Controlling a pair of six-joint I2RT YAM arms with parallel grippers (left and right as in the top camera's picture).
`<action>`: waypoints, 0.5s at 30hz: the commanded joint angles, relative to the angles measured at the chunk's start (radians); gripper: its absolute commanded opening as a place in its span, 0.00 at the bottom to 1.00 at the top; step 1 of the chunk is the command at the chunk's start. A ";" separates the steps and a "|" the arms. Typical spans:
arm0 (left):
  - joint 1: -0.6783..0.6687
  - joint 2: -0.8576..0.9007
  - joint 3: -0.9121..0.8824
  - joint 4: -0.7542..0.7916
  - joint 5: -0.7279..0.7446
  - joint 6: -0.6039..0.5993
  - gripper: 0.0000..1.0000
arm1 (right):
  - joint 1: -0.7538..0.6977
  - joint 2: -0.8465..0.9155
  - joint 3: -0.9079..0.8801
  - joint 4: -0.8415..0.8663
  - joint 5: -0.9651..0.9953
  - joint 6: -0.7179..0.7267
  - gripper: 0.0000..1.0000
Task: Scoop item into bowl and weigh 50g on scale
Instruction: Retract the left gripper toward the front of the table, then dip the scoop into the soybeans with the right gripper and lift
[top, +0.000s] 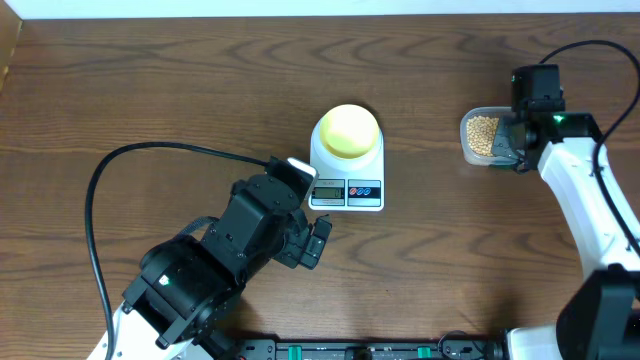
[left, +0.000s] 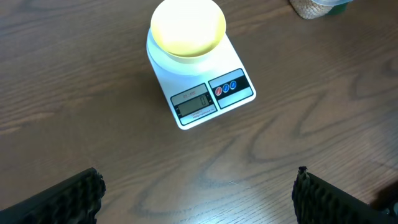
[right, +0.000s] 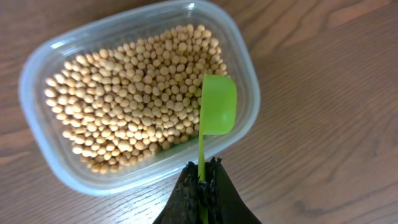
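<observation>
"Beans (right: 130, 99), where do they sit?"

"All in the clear tub (right: 37, 81), over on the right side of the table (top: 150, 80). The bowl (left: 186, 28) stands on the scale (left: 199, 93) and looks empty, well apart from the tub."

"And the arms?"

"The right gripper (right: 202, 186) is pinched on the thin handle of a green scoop (right: 217, 112). Its cup is over the beans in the tub and holds no beans. I cannot tell whether it touches the heap. The left gripper (left: 199, 190) is spread wide, holding nothing, near the front of the scale."

"So scooping hasn't begun, by my reckoning. What worries you?"

"Three things. The handle is narrow and held only at its end, so pushing into the heap could twist it in the jaws and tip the load out. The tub looks light — a sideways shove might slide it or tip it, scattering beans."

"And the third?"

"The carry. The beans are round and the scoop is shallow. A heaped scoop jolted on the way across could drop beans on the wood, and they would roll. Too full a pour might also overshoot the target or nudge the bowl off centre."

"Can you read the display (left: 193, 101)?"

"Yes — it shows 0."
</observation>
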 joint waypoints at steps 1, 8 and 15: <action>-0.001 -0.001 0.020 -0.003 0.006 -0.006 0.99 | -0.004 0.042 0.013 0.011 0.015 -0.020 0.01; -0.001 -0.001 0.020 -0.003 0.006 -0.006 0.99 | -0.004 0.059 0.013 0.014 -0.150 -0.018 0.01; -0.001 -0.001 0.020 -0.003 0.006 -0.006 0.99 | -0.009 0.059 0.014 -0.008 -0.286 0.011 0.01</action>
